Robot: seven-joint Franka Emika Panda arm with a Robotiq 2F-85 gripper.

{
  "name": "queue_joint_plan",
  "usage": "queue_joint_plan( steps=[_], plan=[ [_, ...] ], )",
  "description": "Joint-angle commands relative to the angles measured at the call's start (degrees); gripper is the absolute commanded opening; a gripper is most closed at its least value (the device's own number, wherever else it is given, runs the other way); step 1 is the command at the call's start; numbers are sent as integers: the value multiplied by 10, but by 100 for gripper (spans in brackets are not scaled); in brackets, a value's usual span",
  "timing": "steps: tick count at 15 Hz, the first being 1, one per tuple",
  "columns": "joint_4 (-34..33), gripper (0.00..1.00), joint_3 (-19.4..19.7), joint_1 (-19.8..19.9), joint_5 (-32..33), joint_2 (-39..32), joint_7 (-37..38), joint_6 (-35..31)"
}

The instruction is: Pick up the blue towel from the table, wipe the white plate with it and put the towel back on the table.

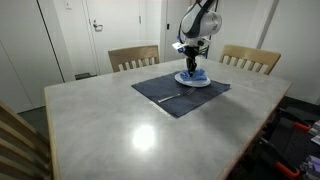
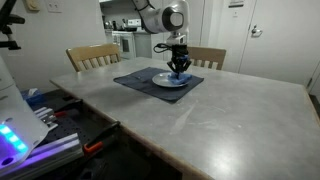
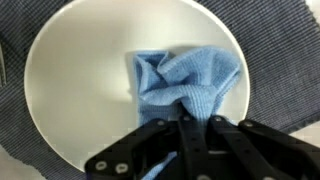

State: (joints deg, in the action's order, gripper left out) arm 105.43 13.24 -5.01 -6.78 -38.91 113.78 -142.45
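Note:
The blue towel (image 3: 185,78) lies bunched on the white plate (image 3: 75,80), spreading over the plate's right half in the wrist view. My gripper (image 3: 188,122) is shut on the towel's near edge, its black fingers pinching a fold. In both exterior views the gripper (image 1: 191,62) (image 2: 179,60) hangs straight down over the plate (image 1: 193,80) (image 2: 170,82), pressing the towel (image 1: 194,73) (image 2: 179,72) onto it. The plate rests on a dark navy placemat (image 1: 170,92) (image 2: 135,78) on the light-grey table (image 1: 110,130) (image 2: 220,115).
Two wooden chairs (image 1: 133,57) (image 1: 250,58) stand at the table's far side, another chair back (image 1: 18,140) at the near left corner. A slim utensil (image 1: 168,98) lies on the placemat. A cart with gear (image 2: 40,130) stands beside the table.

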Motion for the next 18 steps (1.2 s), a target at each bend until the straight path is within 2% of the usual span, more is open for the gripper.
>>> queue_joint_plan(
  steps=[1, 5, 9, 14, 18],
  plan=[
    [10, 3, 0, 14, 16, -14, 4, 26],
    [1, 3, -51, 62, -18, -8, -92, 90],
    [-17, 3, -73, 87, -41, -12, -166, 151],
    [-53, 3, -89, 91, -70, -33, -237, 220],
    [-91, 3, -92, 79, -73, -56, -239, 252]
  ],
)
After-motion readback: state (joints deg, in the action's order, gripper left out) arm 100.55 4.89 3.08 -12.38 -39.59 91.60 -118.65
